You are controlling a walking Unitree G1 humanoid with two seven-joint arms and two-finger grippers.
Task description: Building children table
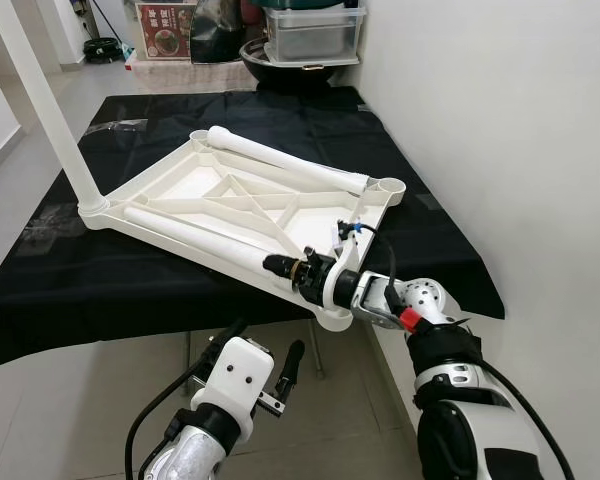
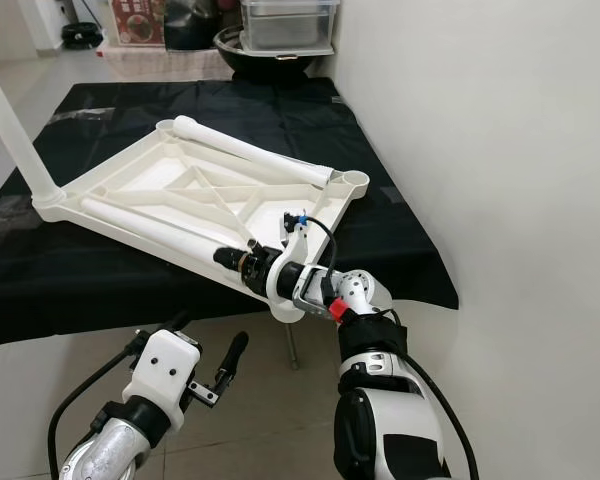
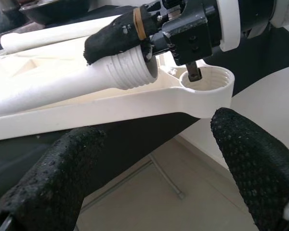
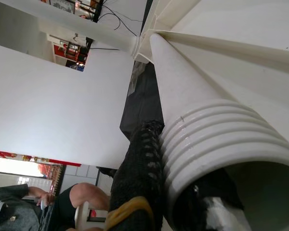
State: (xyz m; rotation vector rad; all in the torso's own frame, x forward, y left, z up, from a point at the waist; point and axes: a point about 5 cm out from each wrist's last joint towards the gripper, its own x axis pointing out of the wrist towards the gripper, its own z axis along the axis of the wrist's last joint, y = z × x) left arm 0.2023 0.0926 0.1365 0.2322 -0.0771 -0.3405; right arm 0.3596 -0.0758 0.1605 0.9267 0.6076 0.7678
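White plastic tabletop [image 1: 230, 195], upside down on black cloth [image 1: 100, 270], ribbed underside up. One leg [image 1: 40, 105] already screwed into near-left corner socket, standing upright, top cut off by frame edge. Two loose legs lying across the underside: far leg [image 1: 285, 160] along the far edge, near leg [image 1: 205, 240] along the near edge.

Right gripper [image 1: 285, 268] pinching threaded end [image 3: 132, 72] of near leg: one black finger outside the threads, the other hidden inside the hollow tube. Empty near-right socket [image 3: 204, 82] just beside it.

Left gripper [image 1: 270, 365] low, near side of the table edge, fingers [image 3: 253, 163] spread, holding nothing.

Far off: red printed box [image 1: 165, 28], writing too small to read; clear storage tubs [image 1: 310, 30] over dark bowl [image 1: 295, 65]. Person's arm [image 4: 79, 204] partly visible in right wrist view.
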